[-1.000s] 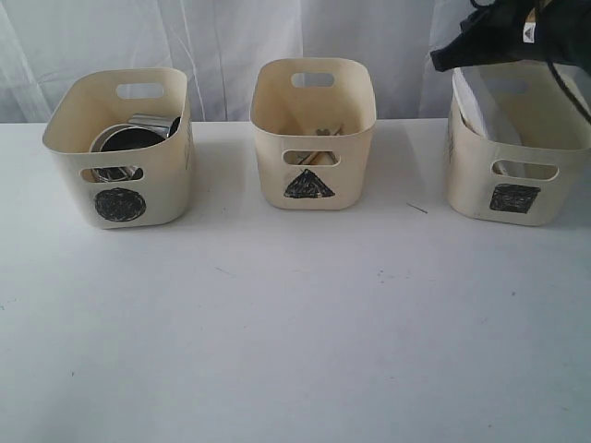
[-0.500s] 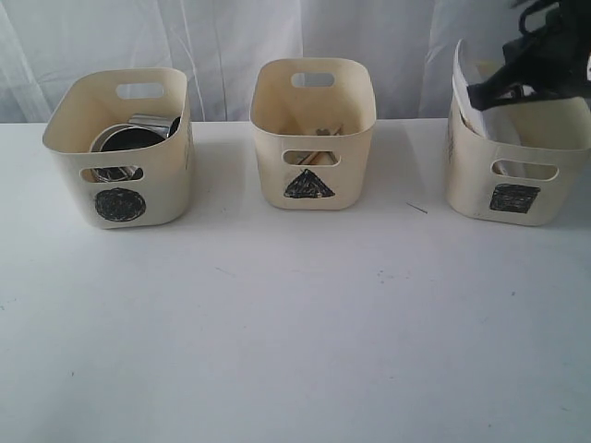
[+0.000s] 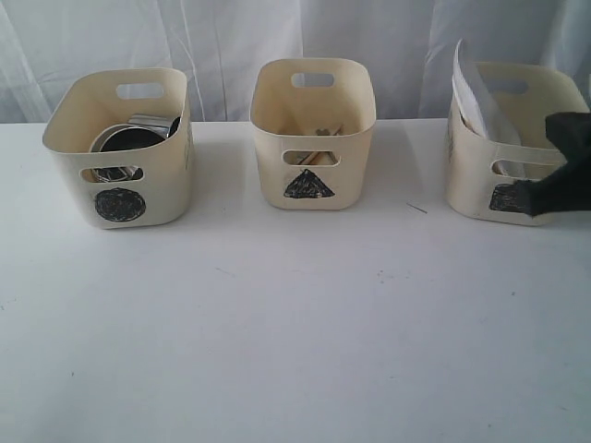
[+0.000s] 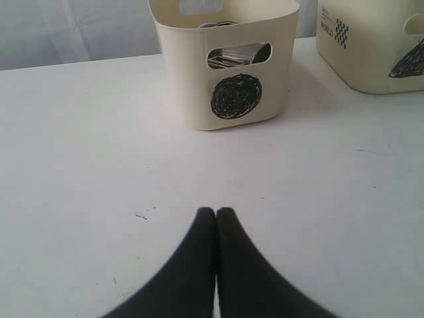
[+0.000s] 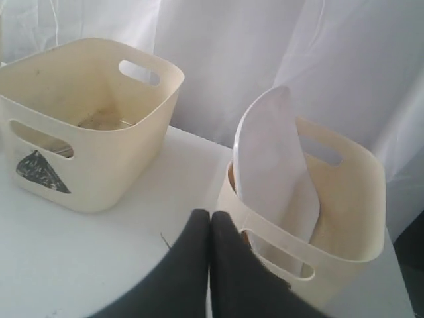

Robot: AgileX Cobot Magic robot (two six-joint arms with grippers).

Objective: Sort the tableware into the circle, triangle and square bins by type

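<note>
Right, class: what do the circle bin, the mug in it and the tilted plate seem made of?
Circle bin: matt cream plastic, moulded handle slots. Mug: shiny metal, likely steel, bright reflections. Plate: smooth white, ceramic or plastic, cannot tell.

The left gripper (image 4: 216,213) is matte black all over, with two smooth fingers (image 4: 199,252) that are broad at the base and curve in to narrow, rounded tips. The right gripper (image 5: 210,215) has the same plain black build and the same tapering, horn-like fingers (image 5: 189,258). No screws, cables or markings show on either. In the exterior view the right arm (image 3: 565,171) is a blocky black mass with a slimmer, blunt end.
</note>
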